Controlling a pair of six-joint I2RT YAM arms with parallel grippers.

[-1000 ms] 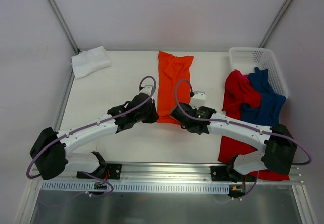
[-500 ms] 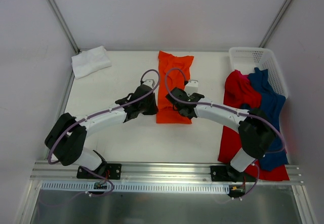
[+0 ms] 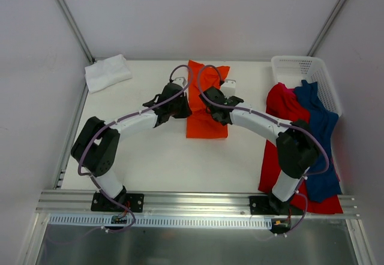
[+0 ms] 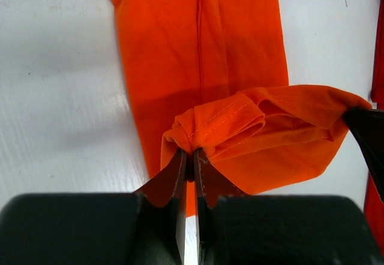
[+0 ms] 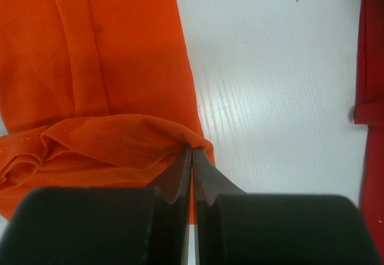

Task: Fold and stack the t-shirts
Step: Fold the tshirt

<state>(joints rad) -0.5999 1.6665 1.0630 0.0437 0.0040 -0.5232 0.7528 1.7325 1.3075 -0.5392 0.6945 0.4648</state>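
As the left gripper (image 4: 189,155) pinches one near corner of the orange shirt (image 3: 207,128) and the right gripper (image 5: 192,152) the other, the raised hem arches over the cloth lying mid-table. A white shirt (image 3: 107,72) sits at the far-left corner. At right, a red shirt (image 3: 281,109) and a blue shirt (image 3: 319,122) drape from the basket (image 3: 298,67).

The left gripper (image 4: 189,153) and right gripper (image 5: 192,150) have folded the orange t-shirt (image 3: 207,127) (hem pinched) farther back.

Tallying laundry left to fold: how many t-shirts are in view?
4: orange at centre; white folded at far left; red and dark blue heaped at the basket, possibly hiding more.
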